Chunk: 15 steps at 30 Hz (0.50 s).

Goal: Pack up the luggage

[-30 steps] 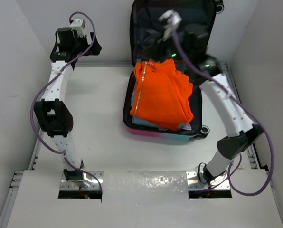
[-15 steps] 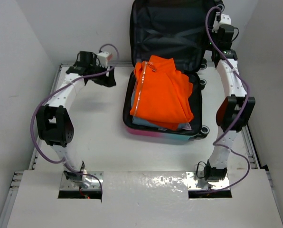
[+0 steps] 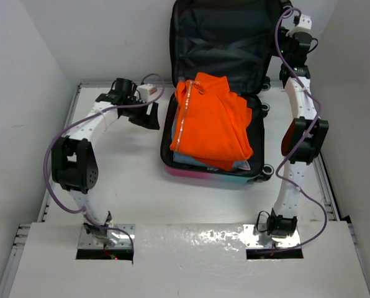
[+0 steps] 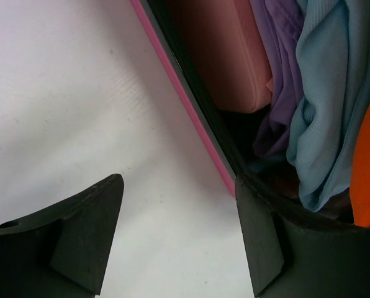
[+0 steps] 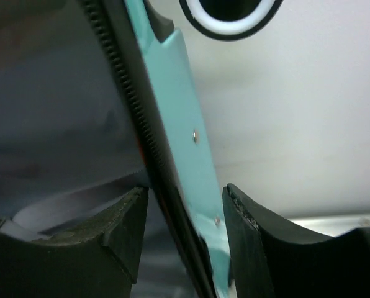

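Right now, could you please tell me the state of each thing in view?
luggage: open, lid upright, packed.
orange garment: folded, lying topmost inside.
left gripper: open, beside the luggage's pink edge.
right gripper: straddles the lid's turquoise rim; grip unclear.

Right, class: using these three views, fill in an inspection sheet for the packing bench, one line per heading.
Surface: white table, no spills seen.
Job's things: suitcase lies open with its lid raised at the back. An orange garment is on top, with blue cloth, purple cloth and a pink item below.
Clutter: nothing seen.
Tools: left tool is open, beside the suitcase's left rim. Right tool is astride the lid's right edge, grip unclear.
Cables: both purple and looping loose, the left arm's cable and the right arm's cable.
Surroundings: white walls on three sides.
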{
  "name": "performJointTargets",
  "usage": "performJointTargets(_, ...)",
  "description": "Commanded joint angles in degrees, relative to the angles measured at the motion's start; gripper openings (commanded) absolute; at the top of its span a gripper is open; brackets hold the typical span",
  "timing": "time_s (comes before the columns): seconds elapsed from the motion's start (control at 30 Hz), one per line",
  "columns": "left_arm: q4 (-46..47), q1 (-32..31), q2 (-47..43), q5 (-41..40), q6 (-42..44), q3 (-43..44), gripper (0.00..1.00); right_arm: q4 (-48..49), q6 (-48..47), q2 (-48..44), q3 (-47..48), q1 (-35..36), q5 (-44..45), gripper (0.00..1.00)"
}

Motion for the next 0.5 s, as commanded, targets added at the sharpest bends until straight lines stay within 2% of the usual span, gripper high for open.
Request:
performJointTargets(0.0, 0.29, -0.13, 0.28, -1.24, 1.20, 3.53, 0.69, 7.93, 4.95, 4.71, 1.97, -0.01, -2.82, 0.51)
performJointTargets(0.2, 0.54, -0.21, 1.34, -1.42, 0.59, 3.80, 0.69, 11.19, 9.89, 11.30, 7.24, 1.04, -5.97, 0.41)
performJointTargets(0.33, 0.98, 0.49, 1.60, -0.46, -0.90, 5.29, 0.69, 14.71, 6.74, 11.23, 7.07, 3.15, -10.53, 0.03)
performJointTargets(0.4, 1.42, 1.63, 1.69, 0.68, -2.66, 6.78, 0.69, 19.44, 6.11, 9.39, 2.54, 3.86, -13.62, 0.00)
performJointTargets(0.43, 1.60, 2.07, 1.69, 1.04, -3.10, 7.40, 0.69, 22.51, 6.28, 5.29, -1.16, 3.95, -15.02, 0.00)
performJointTargets(0.47, 1.77, 2.77, 1.69, 1.13, -3.28, 8.62, 0.69, 29.93, 6.20, 2.64, -5.11, 4.03, -14.95, 0.00)
